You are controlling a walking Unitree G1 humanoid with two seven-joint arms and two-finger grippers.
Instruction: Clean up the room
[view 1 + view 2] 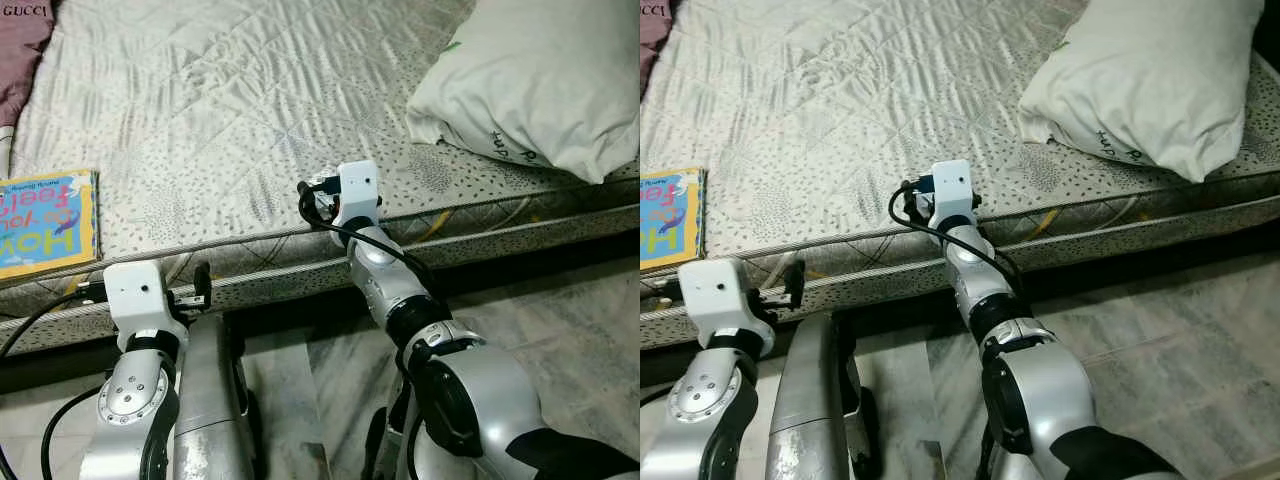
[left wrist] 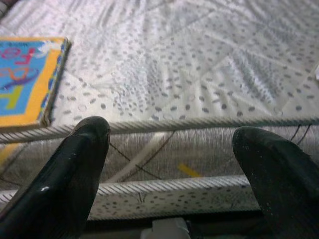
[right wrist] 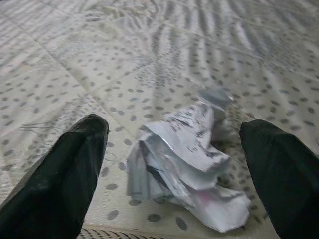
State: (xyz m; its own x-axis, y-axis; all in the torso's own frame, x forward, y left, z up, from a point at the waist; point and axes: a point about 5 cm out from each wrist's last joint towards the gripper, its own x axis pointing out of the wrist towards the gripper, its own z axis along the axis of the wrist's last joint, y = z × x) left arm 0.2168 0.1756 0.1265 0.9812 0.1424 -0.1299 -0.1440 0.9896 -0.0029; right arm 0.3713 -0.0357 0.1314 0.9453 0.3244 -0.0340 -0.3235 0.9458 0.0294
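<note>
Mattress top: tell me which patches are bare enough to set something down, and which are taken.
The widest bare stretch of the mattress runs between the children's book at its left edge and the pillow at the far right. It is crowded near the front edge, where the crumpled paper lies between the open fingers of the right gripper.

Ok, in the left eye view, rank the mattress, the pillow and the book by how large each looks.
1. Mattress, by far the largest.
2. Pillow, cut by the frame's edge.
3. Book, smallest, also cut by the edge, so its full size is unsure.
</note>
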